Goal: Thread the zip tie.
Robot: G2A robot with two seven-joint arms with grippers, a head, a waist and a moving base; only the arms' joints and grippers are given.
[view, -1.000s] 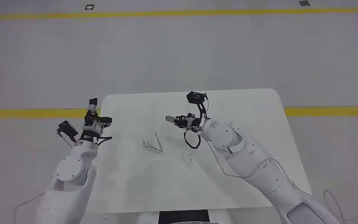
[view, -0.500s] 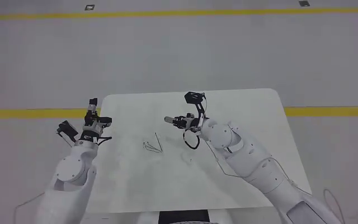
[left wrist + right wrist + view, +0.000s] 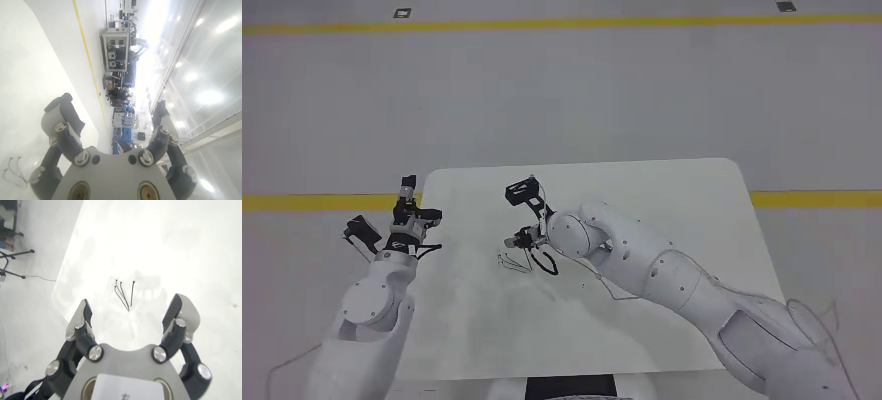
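1. Note a shift of the right gripper (image 3: 512, 241) across the table (image 3: 692, 200): at mid-table a second ago, now directly above the zip ties (image 3: 514, 262).
2. No shift of the left gripper (image 3: 112, 103): parked at the table's left edge as before, fingers wide apart, nothing between them.
3. Read the shift as approach still under way and pick-up not yet begun, with the threading itself entirely ahead.
4. Right gripper's fingers spread wide, nothing held.
5. Zip ties: four thin black strips flat on the table. Three bunched in a fan, one just beside them, pointed ends converging, heads splayed out.
6. In the right wrist view, converging ends roughly on the line between the open fingertips, heads farther out ahead. No contact visible.
7. Expect trouble lifting one tie clear of the bunch: thin, flat against the surface, tails close together or touching (cannot tell which).
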